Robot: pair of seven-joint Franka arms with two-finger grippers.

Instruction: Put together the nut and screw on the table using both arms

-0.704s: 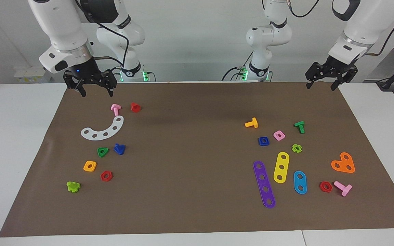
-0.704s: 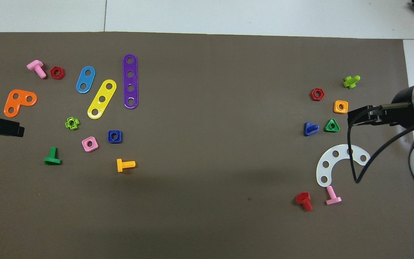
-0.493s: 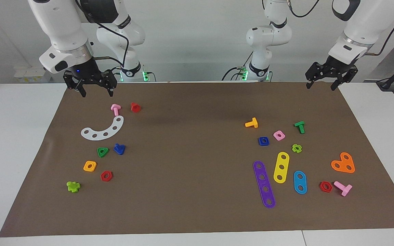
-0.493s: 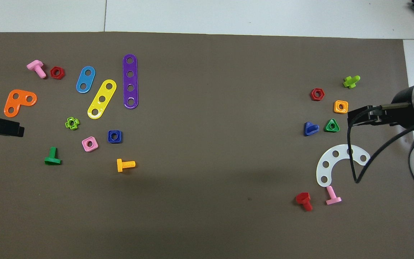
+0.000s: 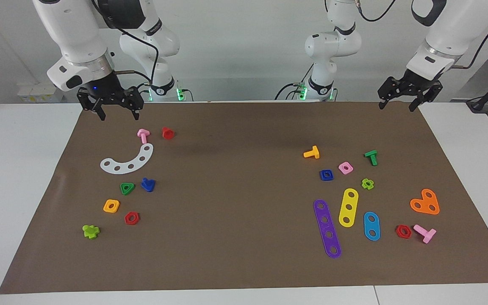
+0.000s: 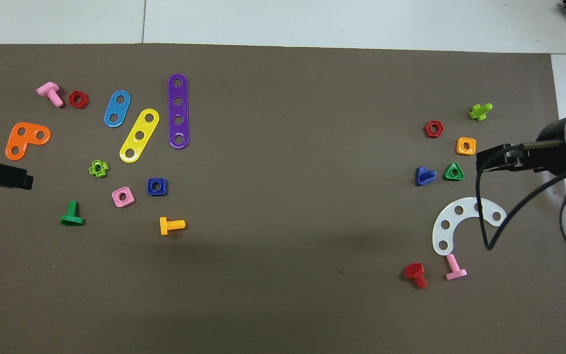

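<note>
the nut (image 5: 326, 175) lies flat on the mat (image 5: 235, 203) toward the left arm's end of the table (image 5: 19, 178), just beside a pink nut (image 5: 345, 167) and a little farther from the robots than an orange screw (image 5: 312, 152); in the overhead view it shows at (image 6: 157, 186). the screw (image 5: 148, 184) lies well apart from it, toward the right arm's end, just beside a green nut (image 5: 127, 188) and a little farther from the robots than a white arc (image 5: 128, 161); from overhead it sits at (image 6: 424, 176). nothing touches either part. the left gripper (image 5: 397, 106) hangs in the air over the mat's corner nearest the left arm's base, its fingers spread wide with nothing between them; only its tip shows from overhead (image 6: 0, 174). the right gripper (image 5: 117, 115) hangs over the mat's edge nearest the right arm's base, above and just beside an orange nut (image 5: 143, 135), fingers also spread wide and holding nothing; from overhead it reaches in at (image 6: 501, 160). toward the left arm's end, a purple strip (image 5: 327, 228), a yellow strip (image 5: 348, 207) and a blue strip (image 5: 371, 225) lie side by side, farther from the robots than the nut.
</note>
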